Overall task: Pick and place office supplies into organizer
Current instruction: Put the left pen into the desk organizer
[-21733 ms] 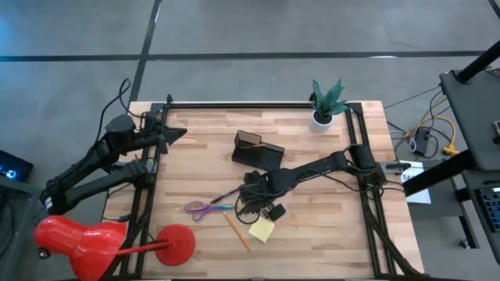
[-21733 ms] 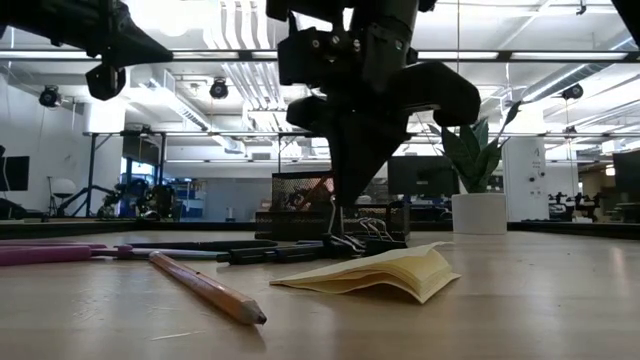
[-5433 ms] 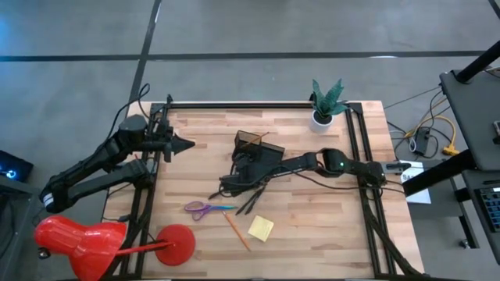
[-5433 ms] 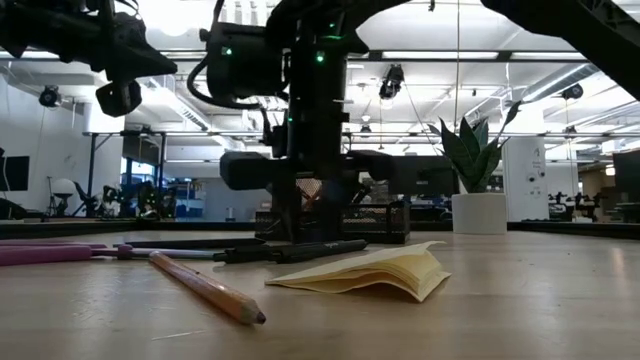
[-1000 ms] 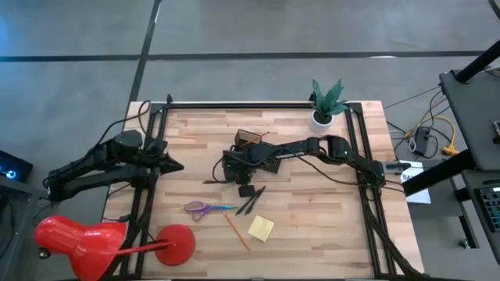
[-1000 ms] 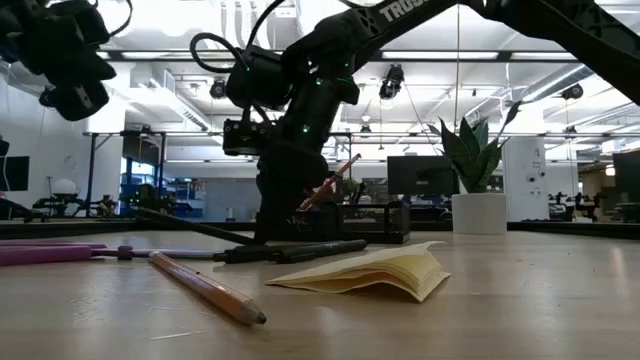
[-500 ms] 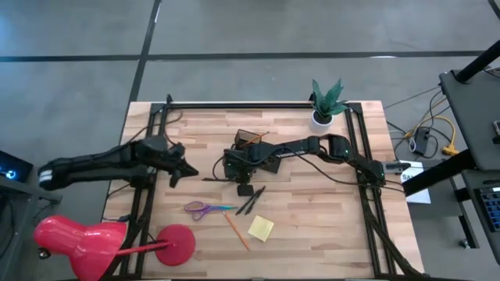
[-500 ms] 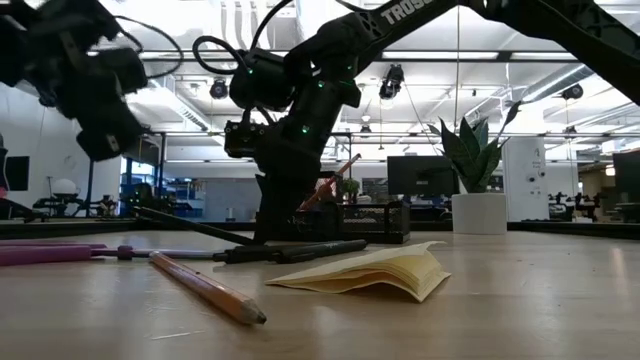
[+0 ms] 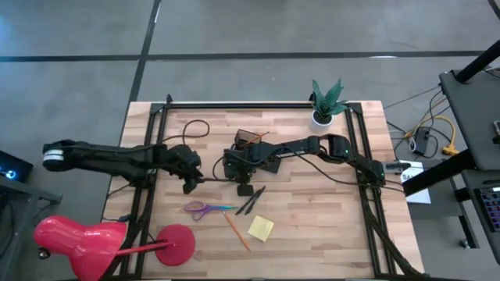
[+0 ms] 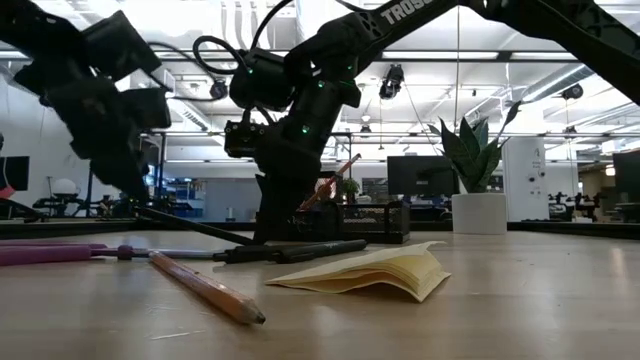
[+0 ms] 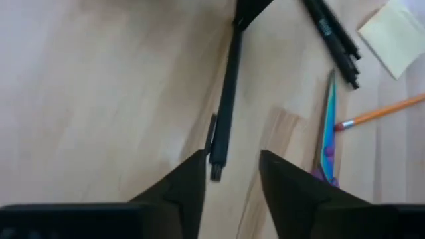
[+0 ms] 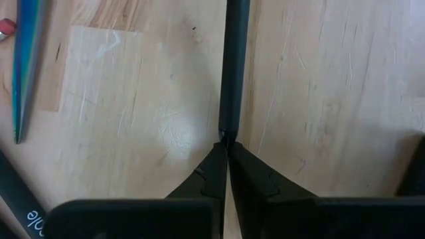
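Observation:
A black pen lies left of the wire-mesh organizer, in which an orange pencil leans. My right gripper is shut on the pen's right end. My left gripper is open, and in the left wrist view the pen's free end stands between its fingers without plainly touching them. Nearer the front lie purple scissors, two black pens, an orange pencil and a yellow sticky pad. My right gripper pinches the pen's end nearest the organizer between its two fingertips, coming steeply from above, in line with the pen. In the low view the pen slants, its held end low by the table and its free end raised.
A red desk lamp stands at the front left corner and a potted plant at the far right. Bare wood lies along the front right.
My left arm has swung out from the table's left edge toward the middle and come down, tipping its gripper lower, until its fingers stand about the pen's free end. My right gripper and the pen have moved too.

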{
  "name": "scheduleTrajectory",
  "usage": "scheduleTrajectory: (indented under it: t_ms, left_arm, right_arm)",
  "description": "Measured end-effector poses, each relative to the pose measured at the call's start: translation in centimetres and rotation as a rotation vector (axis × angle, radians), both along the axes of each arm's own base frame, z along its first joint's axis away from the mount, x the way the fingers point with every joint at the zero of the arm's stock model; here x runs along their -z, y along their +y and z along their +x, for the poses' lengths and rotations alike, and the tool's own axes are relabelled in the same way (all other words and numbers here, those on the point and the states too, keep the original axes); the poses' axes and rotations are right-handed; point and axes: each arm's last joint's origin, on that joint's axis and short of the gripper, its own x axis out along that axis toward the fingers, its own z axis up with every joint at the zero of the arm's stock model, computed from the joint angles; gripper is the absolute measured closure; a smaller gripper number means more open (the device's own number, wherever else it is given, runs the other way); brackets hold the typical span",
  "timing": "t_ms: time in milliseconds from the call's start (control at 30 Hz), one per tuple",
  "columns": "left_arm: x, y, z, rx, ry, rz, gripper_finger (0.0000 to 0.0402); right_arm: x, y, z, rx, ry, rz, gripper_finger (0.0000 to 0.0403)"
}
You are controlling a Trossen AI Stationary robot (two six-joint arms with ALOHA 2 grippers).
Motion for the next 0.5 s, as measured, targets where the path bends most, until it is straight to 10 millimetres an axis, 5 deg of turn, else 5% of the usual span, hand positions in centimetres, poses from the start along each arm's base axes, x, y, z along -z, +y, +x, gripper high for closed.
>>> scheduleTrajectory:
  t_ms: [233, 500]
  left_arm:
    - [0.6, -0.1, 0.5, 0.053, 0.025, 0.033, 0.0222]
    - [1.3, 0.0, 1.8, 0.075, 0.002, 0.057, 0.0217]
  right_arm:
    - [0.0, 0.0, 0.0, -0.015, 0.000, 0.008, 0.0395]
    - [0.0, 0.0, 0.0, -0.021, -0.003, 0.009, 0.0394]
